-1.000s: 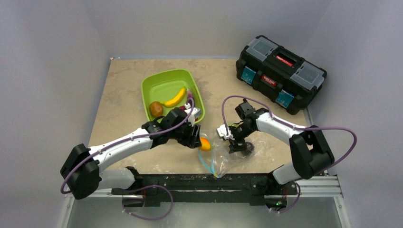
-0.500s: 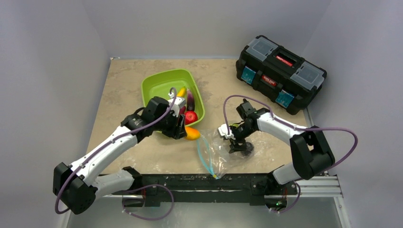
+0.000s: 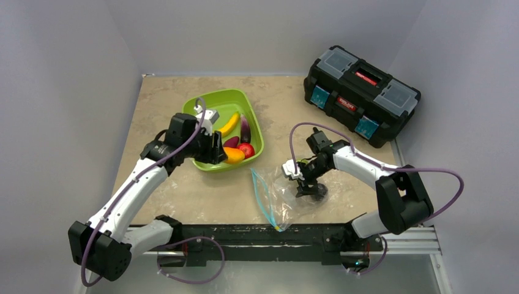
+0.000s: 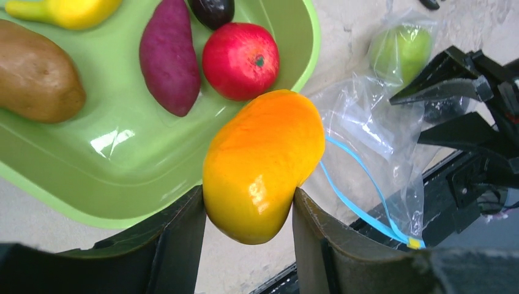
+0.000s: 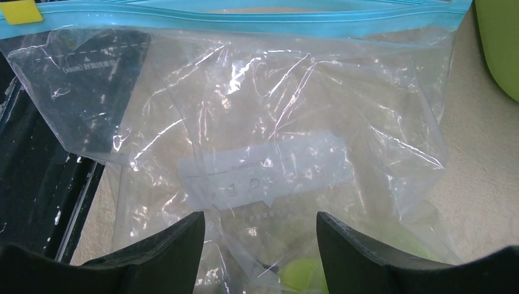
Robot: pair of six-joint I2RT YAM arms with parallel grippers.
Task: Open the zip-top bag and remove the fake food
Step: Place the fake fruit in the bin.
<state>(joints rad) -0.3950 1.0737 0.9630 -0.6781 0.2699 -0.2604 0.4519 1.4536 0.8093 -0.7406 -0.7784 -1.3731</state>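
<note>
My left gripper (image 3: 227,154) (image 4: 248,193) is shut on the orange piece (image 3: 234,155) (image 4: 263,165), holding it over the near right rim of the lime-green tray (image 3: 202,104) (image 4: 122,141). In the tray lie a banana (image 3: 229,124), a purple eggplant (image 4: 168,58), a red apple (image 4: 240,60), a dark plum (image 4: 212,9) and a brown potato (image 4: 37,73). The zip-top bag (image 3: 278,196) (image 5: 275,122) lies flat with its teal zipper (image 3: 262,196) gaping. My right gripper (image 3: 304,187) (image 5: 258,217) stands open over the bag's closed end. A green apple (image 4: 401,52) (image 5: 303,272) is inside the bag there.
A black toolbox (image 3: 361,95) stands at the back right. The black mounting rail (image 3: 263,236) runs along the near table edge, just under the bag's zipper corner. Grey walls close in the table on the left, the back and the right.
My left arm has carried the orange piece from the bag's mouth back and left to the tray's edge. The right arm and the bag have stayed put.
</note>
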